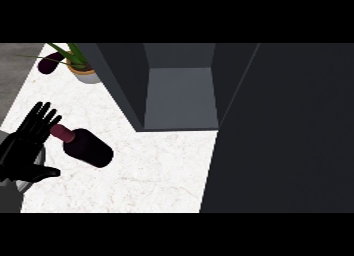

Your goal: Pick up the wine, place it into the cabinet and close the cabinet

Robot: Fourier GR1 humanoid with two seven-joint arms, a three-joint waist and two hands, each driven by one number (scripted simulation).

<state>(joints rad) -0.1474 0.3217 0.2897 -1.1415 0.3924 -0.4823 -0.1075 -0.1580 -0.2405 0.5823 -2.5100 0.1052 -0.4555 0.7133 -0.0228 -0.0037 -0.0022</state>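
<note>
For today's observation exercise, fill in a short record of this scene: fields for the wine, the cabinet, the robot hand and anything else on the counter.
wine: dark bottle standing upright on the counter, neck up
cabinet: open, inside bare, door swung out at right
left robot hand: open, fingers straight, by the bottle's neck
right robot hand: not in view
other: potted plant, eggplant at far left

- Cabinet (181, 95) at the tabletop's (158, 175) far side, its inside open toward the viewer.
- Cabinet door (291, 130) swung out to the right, reaching from far edge to near edge.
- Wine bottle (88, 146) standing upright on the tabletop, left of the cabinet and nearer (neck up).
- Left hand (21, 150) at the view's left edge, fingers beside the bottle's neck.
- Potted plant (80, 65) at far left, just beside the cabinet's left wall.
- Small object (48, 64) left of the plant.
</note>
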